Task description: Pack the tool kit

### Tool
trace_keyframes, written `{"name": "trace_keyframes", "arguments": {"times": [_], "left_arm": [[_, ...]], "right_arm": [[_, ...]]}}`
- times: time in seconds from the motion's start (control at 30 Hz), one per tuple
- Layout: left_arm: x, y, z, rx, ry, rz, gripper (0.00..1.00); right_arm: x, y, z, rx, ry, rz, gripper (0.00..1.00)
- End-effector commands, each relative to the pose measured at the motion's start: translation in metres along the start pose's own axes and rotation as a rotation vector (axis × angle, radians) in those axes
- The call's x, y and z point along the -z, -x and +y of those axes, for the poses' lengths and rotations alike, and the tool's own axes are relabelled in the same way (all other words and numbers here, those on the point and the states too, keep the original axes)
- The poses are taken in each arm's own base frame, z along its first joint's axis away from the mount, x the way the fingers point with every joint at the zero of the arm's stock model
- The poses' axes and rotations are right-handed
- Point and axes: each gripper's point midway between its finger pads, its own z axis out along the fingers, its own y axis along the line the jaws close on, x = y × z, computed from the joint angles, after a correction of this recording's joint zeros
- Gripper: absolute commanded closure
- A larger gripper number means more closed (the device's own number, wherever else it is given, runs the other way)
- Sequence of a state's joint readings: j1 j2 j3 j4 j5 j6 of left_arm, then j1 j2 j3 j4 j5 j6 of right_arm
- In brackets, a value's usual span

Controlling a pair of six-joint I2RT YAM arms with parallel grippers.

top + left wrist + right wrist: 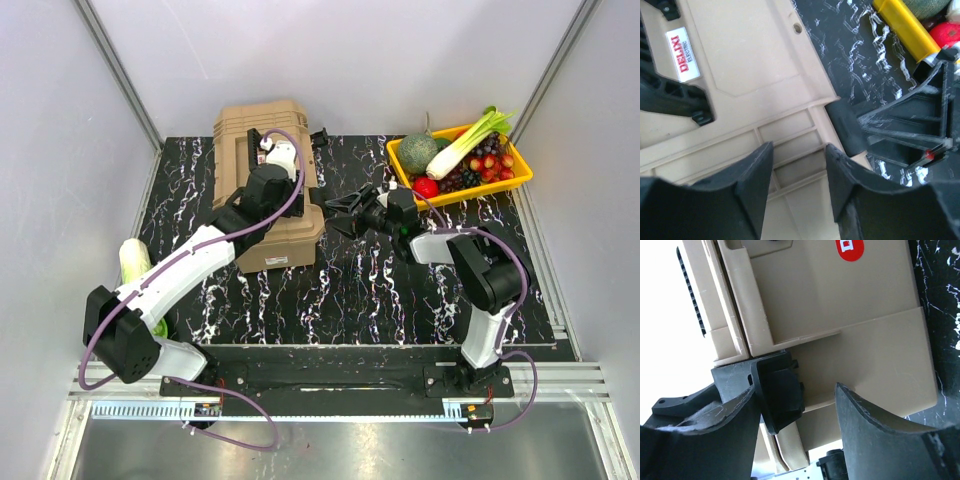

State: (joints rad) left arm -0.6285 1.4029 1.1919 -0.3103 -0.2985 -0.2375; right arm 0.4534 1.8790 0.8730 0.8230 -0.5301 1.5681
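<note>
The tan toolbox (262, 125) lies shut at the back left of the black marbled table, its ribbed lid up. My left gripper (287, 202) hangs open and empty just above the lid's right front edge (790, 125); the lid's black handle (670, 97) and red label show in the left wrist view. My right gripper (338, 214) is open against the box's right side. Its fingers straddle a black latch (782, 390), which lies against one finger (735, 415). The box wall (860, 340) fills the right wrist view. No small hand tools are in view.
A yellow tray (520, 172) of vegetables stands at the back right, and its corner (900, 27) shows in the left wrist view. A pale green cabbage (134, 260) lies at the left table edge beside my left arm. Grey walls close in on three sides.
</note>
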Motion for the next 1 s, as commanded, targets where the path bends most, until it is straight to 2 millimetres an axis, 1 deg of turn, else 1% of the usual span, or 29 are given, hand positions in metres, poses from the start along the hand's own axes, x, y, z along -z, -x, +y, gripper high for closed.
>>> {"name": "trace_keyframes", "arguments": {"times": [0.0, 0.1, 0.13, 0.23, 0.33, 0.47, 0.57, 0.67, 0.8, 0.87, 0.93, 0.97], "left_arm": [[0.014, -0.139, 0.030, -0.099, 0.076, 0.501, 0.43], [0.014, -0.133, 0.024, -0.096, 0.047, 0.498, 0.36], [0.014, -0.131, 0.022, -0.097, 0.038, 0.497, 0.34], [0.014, -0.131, 0.019, -0.106, 0.024, 0.526, 0.27], [0.014, -0.130, 0.017, -0.108, 0.025, 0.549, 0.18], [0.015, -0.134, 0.024, -0.131, 0.068, 0.599, 0.11], [0.013, -0.139, 0.031, -0.156, 0.112, 0.627, 0.09], [0.011, -0.143, 0.035, -0.172, 0.145, 0.647, 0.09], [0.011, -0.148, 0.038, -0.170, 0.163, 0.658, 0.09], [0.011, -0.148, 0.038, -0.171, 0.167, 0.656, 0.09], [0.012, -0.148, 0.038, -0.172, 0.168, 0.654, 0.09], [0.012, -0.147, 0.039, -0.170, 0.174, 0.649, 0.09]], "right_arm": [[-0.001, -0.014, 0.027, 0.149, -0.011, 0.004, 0.35], [-0.005, -0.011, 0.018, 0.165, -0.082, -0.008, 0.33], [-0.005, -0.011, 0.012, 0.169, -0.113, -0.009, 0.32], [-0.004, -0.008, -0.006, 0.184, -0.201, -0.030, 0.23], [-0.002, -0.005, -0.014, 0.220, -0.257, -0.043, 0.19], [-0.001, -0.003, -0.018, 0.276, -0.299, -0.052, 0.17], [-0.002, -0.003, -0.022, 0.290, -0.316, -0.050, 0.17], [-0.003, -0.001, -0.033, 0.299, -0.358, -0.054, 0.16], [0.004, 0.007, -0.047, 0.326, -0.435, -0.092, 0.17], [0.009, 0.011, -0.049, 0.343, -0.461, -0.119, 0.17], [0.014, 0.014, -0.046, 0.368, -0.485, -0.136, 0.17], [0.015, 0.015, -0.041, 0.387, -0.482, -0.146, 0.17]]}}
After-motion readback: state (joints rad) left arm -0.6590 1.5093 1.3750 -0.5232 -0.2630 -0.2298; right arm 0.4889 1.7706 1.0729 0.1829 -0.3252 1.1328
